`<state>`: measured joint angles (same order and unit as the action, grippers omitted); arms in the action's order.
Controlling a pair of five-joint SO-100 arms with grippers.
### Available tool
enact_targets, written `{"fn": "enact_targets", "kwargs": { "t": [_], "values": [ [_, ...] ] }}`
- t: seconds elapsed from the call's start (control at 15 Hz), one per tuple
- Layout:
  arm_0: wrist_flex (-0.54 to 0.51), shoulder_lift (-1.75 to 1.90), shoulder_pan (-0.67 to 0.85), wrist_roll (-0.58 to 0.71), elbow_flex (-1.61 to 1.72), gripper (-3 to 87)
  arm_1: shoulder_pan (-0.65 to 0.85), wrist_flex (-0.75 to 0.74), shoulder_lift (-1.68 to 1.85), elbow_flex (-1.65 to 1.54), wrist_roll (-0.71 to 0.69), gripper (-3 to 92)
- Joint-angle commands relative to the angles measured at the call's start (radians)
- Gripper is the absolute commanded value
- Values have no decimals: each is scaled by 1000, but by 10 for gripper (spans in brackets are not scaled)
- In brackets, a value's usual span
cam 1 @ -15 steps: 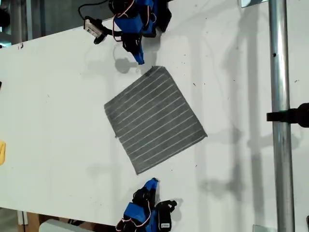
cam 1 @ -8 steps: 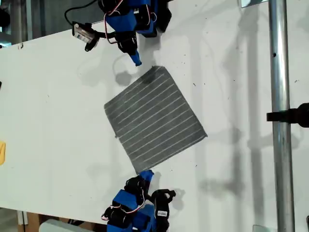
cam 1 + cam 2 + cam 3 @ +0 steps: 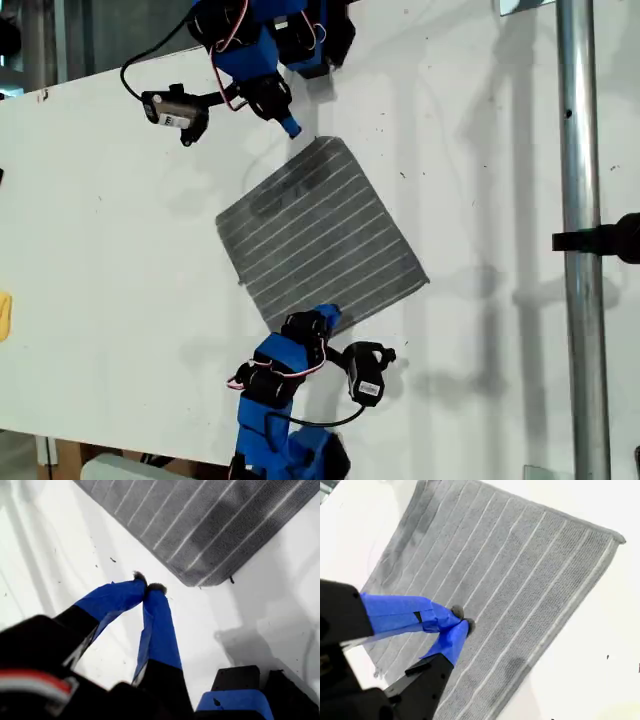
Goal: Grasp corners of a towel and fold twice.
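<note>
The towel [image 3: 322, 245] lies flat on the counter [image 3: 120, 250], diamond-wise. My first gripper [image 3: 148, 587] — clenched, empty — hangs just off one corner [image 3: 200, 581]; my second gripper [image 3: 462, 619], also clenched, hovers over the towel's opposite edge.

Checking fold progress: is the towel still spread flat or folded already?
Spread flat, unfolded: the towel lies as one full square on the table, three corners visible in the exterior view, the bottom one hidden by an arm.
</note>
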<state>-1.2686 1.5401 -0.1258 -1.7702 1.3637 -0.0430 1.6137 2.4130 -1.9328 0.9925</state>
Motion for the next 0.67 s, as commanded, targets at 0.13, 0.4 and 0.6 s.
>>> {"fn": "enact_targets", "kwargs": {
  "t": [0.13, 0.4, 0.6],
  "values": [
    [-109, -183, -48, -6, -367, -29, -5, 67, -35, 38, -43, 149],
    [-114, -189, -67, 5, -388, -29, -11, 124, -199, 95, -101, 342],
    [-117, -190, -87, 0, -388, -29, -48, 66, -348, 54, -95, 356]
  ]
}}
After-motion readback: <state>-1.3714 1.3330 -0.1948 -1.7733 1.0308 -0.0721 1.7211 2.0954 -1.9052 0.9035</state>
